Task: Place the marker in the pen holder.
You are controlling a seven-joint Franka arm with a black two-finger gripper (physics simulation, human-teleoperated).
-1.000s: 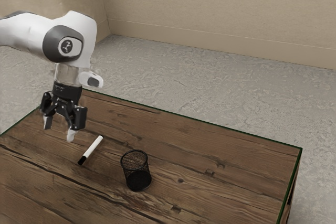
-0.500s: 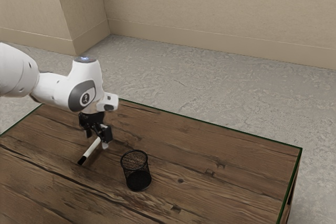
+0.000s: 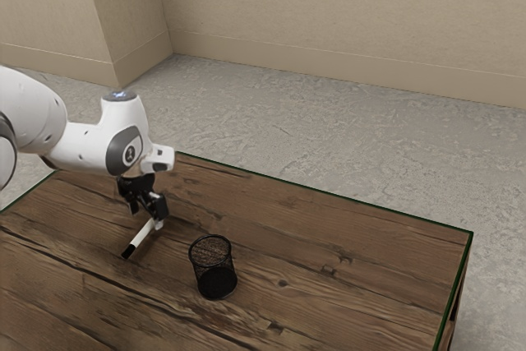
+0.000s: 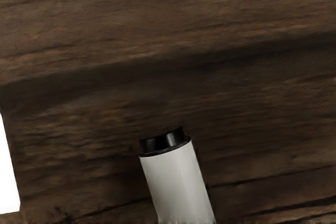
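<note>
Lying at a slant on the brown wooden tabletop [image 3: 279,223], the marker [image 3: 144,237] can be seen to the exterior view's left of the pen holder [image 3: 213,266], just beside it and a bit farther back. A pretty basic marker, honestly: a plain white barrel is topped with a black cap at the near, left end. In the wrist view the other end is shown close up, finished with a short, glossy black plug, a touch narrower than the barrel and set on a thin dark rim. That far, right end is partly covered by the tool [image 3: 148,216], which is held low over it. Whether the marker is being pinched can't be told from these angles. The pen holder is made of black mesh, round, open-topped and stood upright, with its lower part looking darker.
</note>
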